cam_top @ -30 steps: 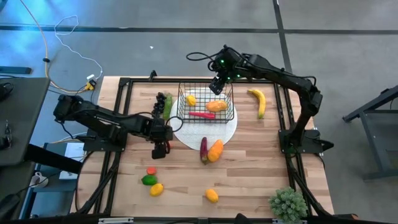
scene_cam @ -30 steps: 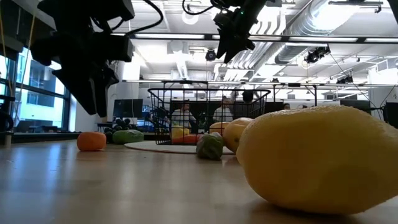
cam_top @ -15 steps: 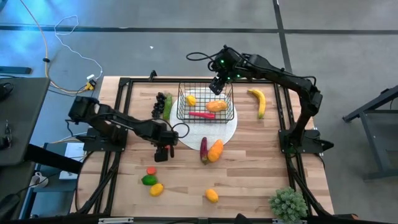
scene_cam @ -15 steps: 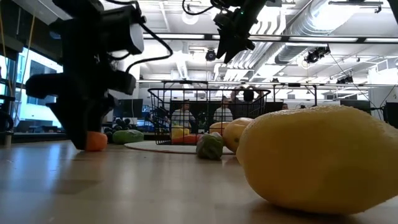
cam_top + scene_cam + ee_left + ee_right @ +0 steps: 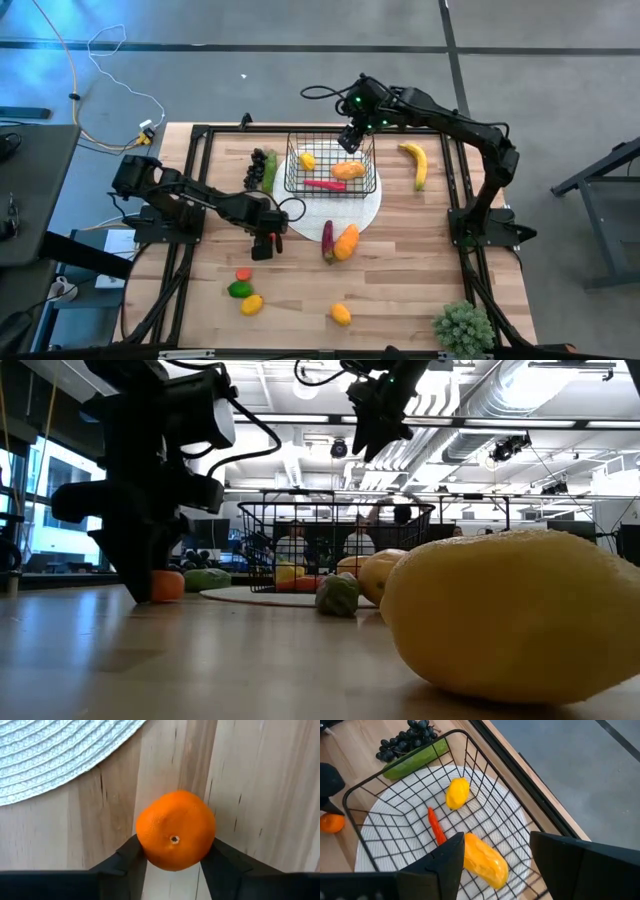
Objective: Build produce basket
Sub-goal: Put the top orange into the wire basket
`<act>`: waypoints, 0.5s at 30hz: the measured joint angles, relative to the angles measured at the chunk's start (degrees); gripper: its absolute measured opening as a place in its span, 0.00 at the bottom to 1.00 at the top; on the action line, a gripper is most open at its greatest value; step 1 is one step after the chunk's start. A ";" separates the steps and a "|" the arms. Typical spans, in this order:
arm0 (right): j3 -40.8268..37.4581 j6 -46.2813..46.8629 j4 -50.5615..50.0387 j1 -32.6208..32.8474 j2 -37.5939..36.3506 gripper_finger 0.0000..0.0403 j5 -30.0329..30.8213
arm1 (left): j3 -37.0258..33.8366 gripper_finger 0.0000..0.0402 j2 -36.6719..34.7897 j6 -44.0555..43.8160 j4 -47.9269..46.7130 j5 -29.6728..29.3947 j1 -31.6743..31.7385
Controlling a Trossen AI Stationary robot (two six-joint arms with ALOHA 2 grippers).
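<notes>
Fingers (image 5: 131, 860) of my left gripper (image 5: 174, 870) press on either side of the small round orange toy fruit (image 5: 175, 830), which sits on the pale wooden table (image 5: 400, 280) just beside the edge of the flat white woven round mat (image 5: 350, 212). I judge this grip risky: the fruit is smooth and round, and my pads meet it low on its flanks, so it could squirt forward and roll toward the mat if I squeeze off-centre or lift too fast. My right gripper (image 5: 350, 133) hovers over the far rim of the small rectangular black wire-mesh basket (image 5: 370, 188), its fingers (image 5: 451, 865) apart and empty; if I carry the orange over while that arm waits there, the two arms could crowd each other above the opening. That basket stands on the mat and holds three pieces: a small yellow lemon (image 5: 457, 793), a thin red chilli (image 5: 435, 826) and a long orange-yellow fruit (image 5: 481, 862). Outside it, the dark grape bunch (image 5: 408, 739) and the long green vegetable (image 5: 415, 759) lie just beyond its wall, and the yellow banana (image 5: 416, 164) lies well apart.
</notes>
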 joint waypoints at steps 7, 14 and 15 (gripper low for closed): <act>0.02 1.97 -2.01 -0.01 -3.08 0.51 0.26 | 1.19 0.31 -0.57 0.75 -0.12 0.44 0.00; 0.01 5.59 -3.89 -0.01 -5.94 0.51 0.90 | 5.30 0.30 -4.13 5.48 -0.10 0.18 1.76; 0.01 6.39 -4.40 0.03 -6.33 0.51 0.89 | 6.02 0.30 -4.84 6.06 -0.24 0.18 2.39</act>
